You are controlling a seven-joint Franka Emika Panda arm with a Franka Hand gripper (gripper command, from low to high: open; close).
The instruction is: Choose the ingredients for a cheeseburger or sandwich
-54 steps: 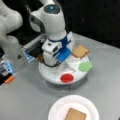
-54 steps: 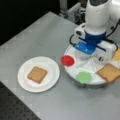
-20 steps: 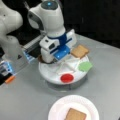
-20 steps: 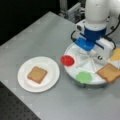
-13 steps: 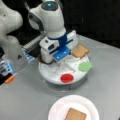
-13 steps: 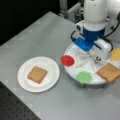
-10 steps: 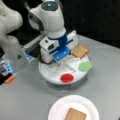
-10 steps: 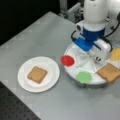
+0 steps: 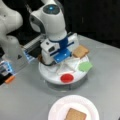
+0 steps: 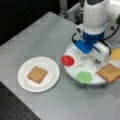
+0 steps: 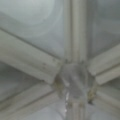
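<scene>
Counts, in both front views: 1 white paper plate [image 10: 51, 82] w/ 1 tan bread slice [image 10: 37, 74] on it. 1 round white divided tray [image 10: 75, 71]. On the tray: 1 more tan bread slice [image 10: 109, 72], so 2 bread slices total; 1 red round piece [image 10: 67, 60]; 1 green piece [image 10: 84, 77]. 1 yellow cheese slice [image 10: 115, 54] shows in a front view only. 1 white robot arm w/ 1 blue-and-white gripper [image 9: 60, 57] low over the tray. Wrist view: 1 hub [image 11: 73, 81] where the tray's white dividers meet.
</scene>
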